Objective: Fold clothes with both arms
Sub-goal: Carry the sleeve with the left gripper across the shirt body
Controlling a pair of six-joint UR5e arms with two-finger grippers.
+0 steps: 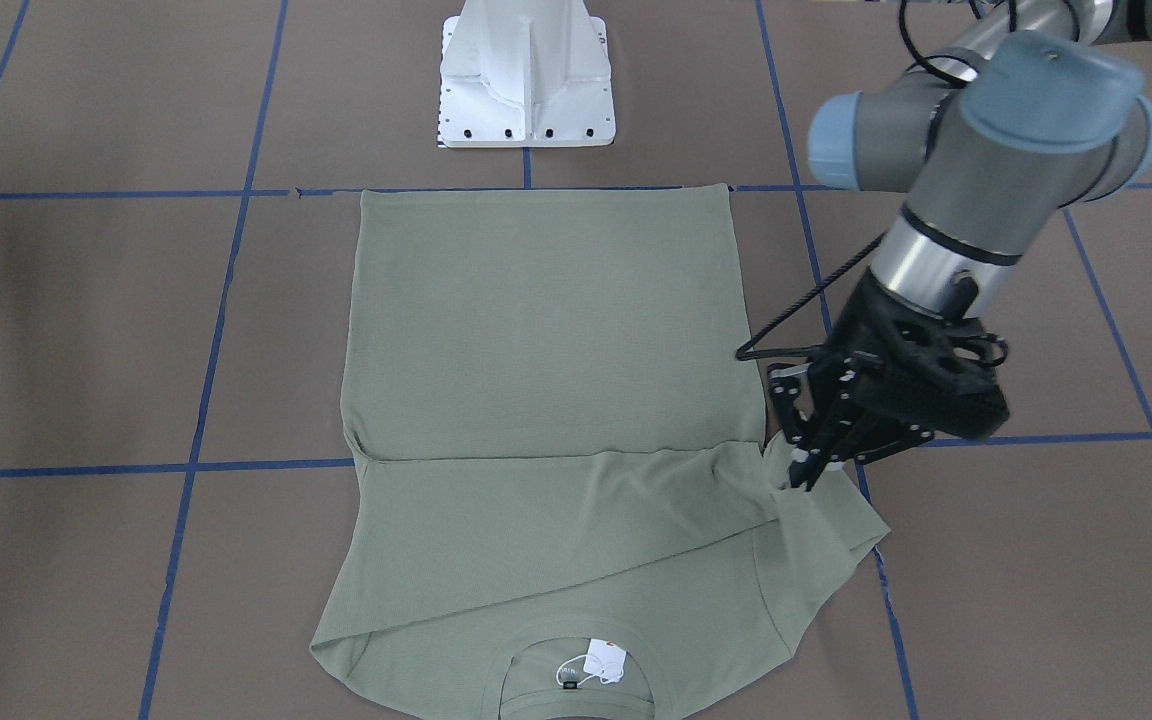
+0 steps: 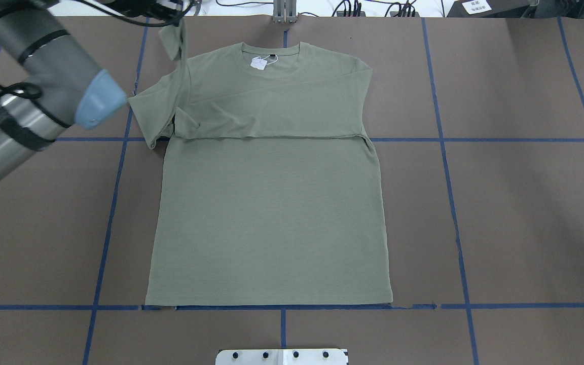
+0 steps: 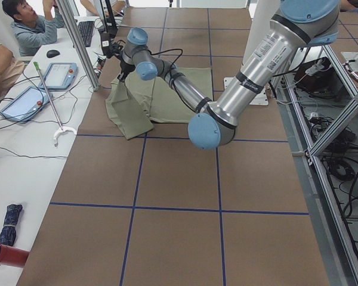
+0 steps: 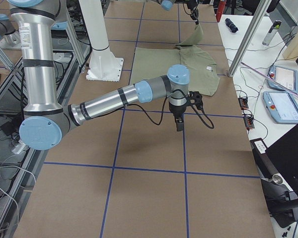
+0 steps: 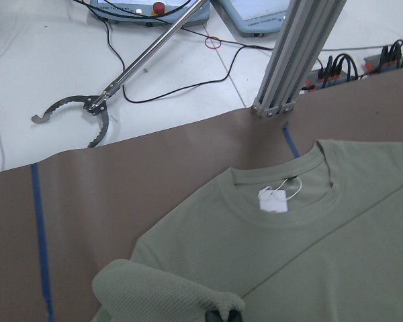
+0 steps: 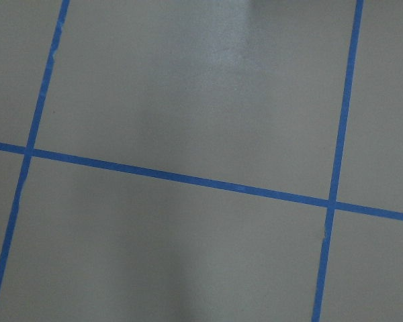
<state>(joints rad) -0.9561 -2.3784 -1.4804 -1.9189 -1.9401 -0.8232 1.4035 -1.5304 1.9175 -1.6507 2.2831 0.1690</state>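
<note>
My left end effector [image 1: 802, 472] is pressed together on the cuff end of one sleeve [image 1: 824, 535], pinching the cloth and holding it raised off the surface [image 1: 86, 330], so the fabric hangs in a drape from the fingertips down to the shoulder. In the left wrist view that bunched sleeve fills the bottom edge, with the collar and its white tag [image 5: 272, 200] just beyond. The sleeve belongs to the sage-green knit shirt [image 1: 546, 330], which otherwise lies flat across the middle of the brown surface, hem toward the white pedestal [image 1: 526, 85] and neck toward the operators' side. Its other sleeve is folded across the chest in a band that ends at a straight horizontal crease. The right end effector [image 4: 179, 124] hangs over bare surface off the shirt's side, apart from the cloth; I see it only from the right-hand side camera, so I cannot tell whether its fingers are spread or closed, and its wrist camera shows nothing but brown surface and blue tape lines [image 6: 188, 178]. Past the far edge, on a white table, lies a metal reacher tool [image 5: 87, 107], and an aluminium post [image 5: 299, 57] stands upright.
</note>
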